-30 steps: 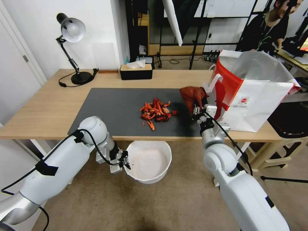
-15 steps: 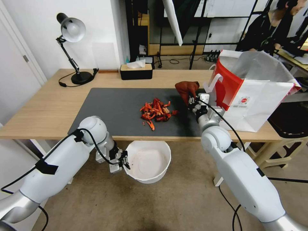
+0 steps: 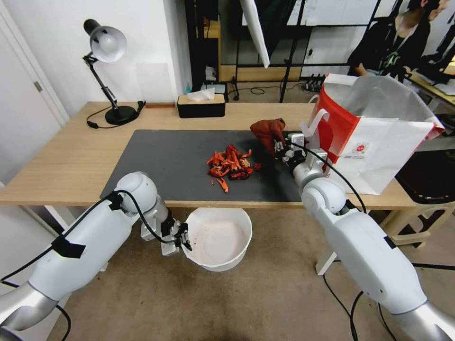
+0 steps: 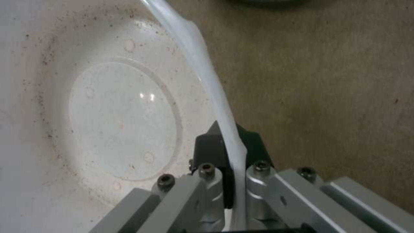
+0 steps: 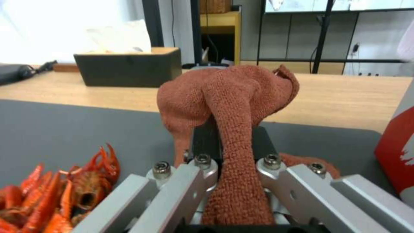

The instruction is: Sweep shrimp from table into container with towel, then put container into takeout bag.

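Left gripper [image 3: 184, 240] pinches the container [image 3: 219, 237] rim below the table [image 3: 61, 161] edge; beyond it the shrimp [image 3: 231, 166] lie piled, with the right gripper [image 3: 279, 148], clamping the towel [image 3: 267, 132], to their far right

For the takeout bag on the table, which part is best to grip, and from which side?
Probably one white flat handle of the takeout bag, approached from above on the robot's side. It stands clear of the open mouth as a thin loop, which a gripper can close around; the paper walls are wide and flat.
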Controlling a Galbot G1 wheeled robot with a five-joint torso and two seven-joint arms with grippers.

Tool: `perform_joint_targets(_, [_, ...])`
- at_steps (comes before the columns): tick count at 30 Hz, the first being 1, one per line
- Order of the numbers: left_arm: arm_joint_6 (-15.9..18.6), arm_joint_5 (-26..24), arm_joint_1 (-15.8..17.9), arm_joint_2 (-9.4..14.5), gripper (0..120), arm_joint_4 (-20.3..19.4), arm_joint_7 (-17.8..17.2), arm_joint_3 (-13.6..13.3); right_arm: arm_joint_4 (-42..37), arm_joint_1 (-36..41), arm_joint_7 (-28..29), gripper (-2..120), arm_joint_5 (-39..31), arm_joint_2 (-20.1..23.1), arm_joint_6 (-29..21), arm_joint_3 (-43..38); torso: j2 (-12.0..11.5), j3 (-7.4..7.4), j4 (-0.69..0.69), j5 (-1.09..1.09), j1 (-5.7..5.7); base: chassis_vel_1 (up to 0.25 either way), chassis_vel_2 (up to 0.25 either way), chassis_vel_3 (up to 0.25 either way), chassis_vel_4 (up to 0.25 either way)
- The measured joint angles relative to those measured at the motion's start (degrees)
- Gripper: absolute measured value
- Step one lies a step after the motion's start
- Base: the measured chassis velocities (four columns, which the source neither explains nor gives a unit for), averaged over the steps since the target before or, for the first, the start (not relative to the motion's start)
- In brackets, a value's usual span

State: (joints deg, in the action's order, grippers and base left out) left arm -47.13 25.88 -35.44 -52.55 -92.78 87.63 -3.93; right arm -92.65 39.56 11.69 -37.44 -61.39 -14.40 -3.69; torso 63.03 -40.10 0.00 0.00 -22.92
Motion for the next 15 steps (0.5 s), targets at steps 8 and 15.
perform_joint_targets(8, [0.0,0.0,0.2,0.1,0,0.0,0.0,0.0,4.5,-1.8,-1.2,2,0.6,-1.2,1.3,2.0,0.0,0.00,0.00,0.00,0.00,0.000,0.000,0.000,0.000])
perform_joint_targets(15, [0.0,0.0,0.1,0.0,0,0.0,0.0,0.1,8.0,-3.9,-1.5,2,0.9,-2.1,1.6,3.8,0.0,0.00,0.00,0.00,0.00,0.000,0.000,0.000,0.000])
